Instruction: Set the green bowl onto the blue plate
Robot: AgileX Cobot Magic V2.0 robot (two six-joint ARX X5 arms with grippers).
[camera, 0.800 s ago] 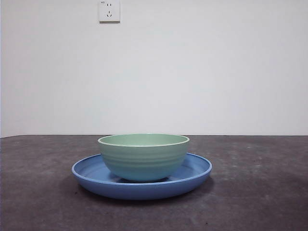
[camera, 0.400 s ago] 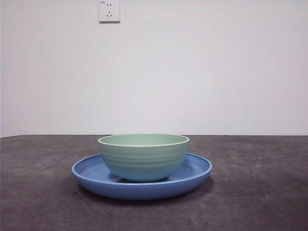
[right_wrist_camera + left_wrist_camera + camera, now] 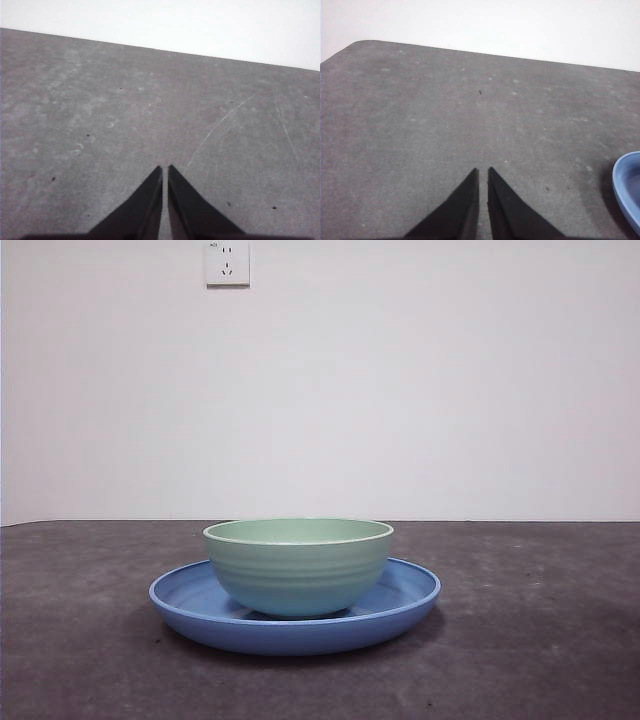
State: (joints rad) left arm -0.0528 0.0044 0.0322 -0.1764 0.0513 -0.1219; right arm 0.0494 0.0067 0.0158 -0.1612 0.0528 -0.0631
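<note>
The green bowl (image 3: 298, 565) stands upright inside the blue plate (image 3: 400, 605) at the middle of the table in the front view. No gripper touches either. My left gripper (image 3: 483, 172) is shut and empty above bare table, with an edge of the blue plate (image 3: 626, 185) off to one side. My right gripper (image 3: 165, 169) is shut and empty above bare table. Neither arm shows in the front view.
A dark grey table (image 3: 540, 640) runs to a white wall with a white socket (image 3: 227, 262). The table's far edge shows in both wrist views.
</note>
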